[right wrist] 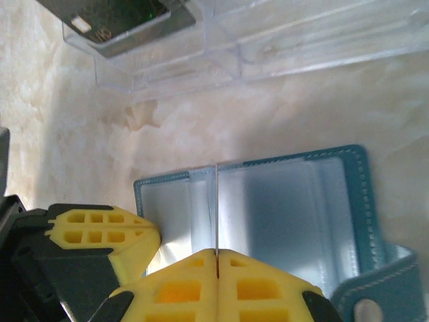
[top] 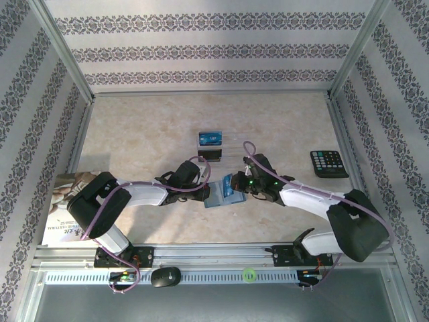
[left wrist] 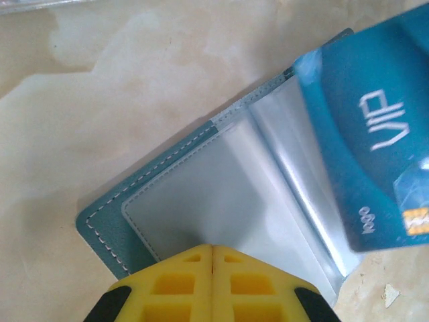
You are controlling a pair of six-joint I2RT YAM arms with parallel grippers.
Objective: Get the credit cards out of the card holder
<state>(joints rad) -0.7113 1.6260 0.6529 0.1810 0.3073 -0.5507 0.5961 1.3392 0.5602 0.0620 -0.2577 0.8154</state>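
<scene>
One open holder (left wrist: 167, 201) on the bench (top: 134, 134): left gripper (left wrist: 212, 258) pressed together on its edge, right gripper (right wrist: 216, 253) pinching one blue card (left wrist: 362, 134); two more cards sit in the stand (right wrist: 268, 47).

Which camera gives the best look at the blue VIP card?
The left wrist view: the VIP card faces the lens, print readable. The right wrist view shows it edge-on, a thin line above the right end effector. The top view shows a small blue patch over the card holder.

White-and-black arms (top: 144, 194) carry purple cables (top: 245, 145), yellow fingers (left wrist: 181, 282), perhaps green lights (top: 249, 180).
</scene>
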